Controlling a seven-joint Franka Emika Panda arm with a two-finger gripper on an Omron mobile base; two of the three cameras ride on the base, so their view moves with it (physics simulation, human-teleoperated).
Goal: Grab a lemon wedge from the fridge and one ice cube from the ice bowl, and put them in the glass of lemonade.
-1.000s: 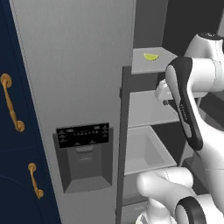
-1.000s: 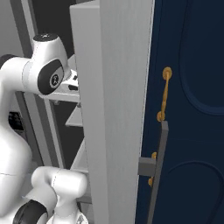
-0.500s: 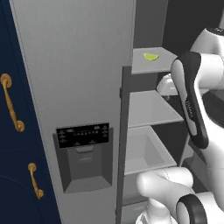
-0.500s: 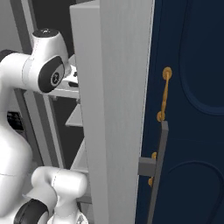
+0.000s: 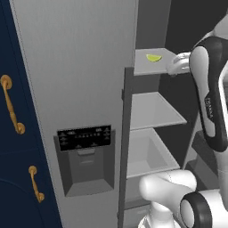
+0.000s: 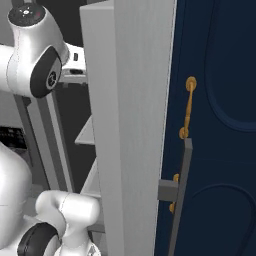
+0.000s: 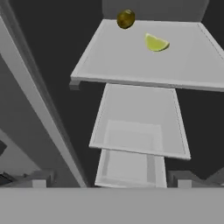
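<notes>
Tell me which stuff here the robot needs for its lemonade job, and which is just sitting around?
Needs:
- lemon wedge, lying on the top shelf
- fridge, standing open
- gripper, open, not holding anything

Just sitting around:
- small round brownish fruit at the back of that shelf
- navy cabinets with gold handles

Fridge (image 5: 80,67) light grey, dispenser panel (image 5: 84,137) dark; lemon wedge (image 7: 155,43) yellow-green; cabinet (image 6: 220,125) navy, handles (image 5: 12,104) gold.
</notes>
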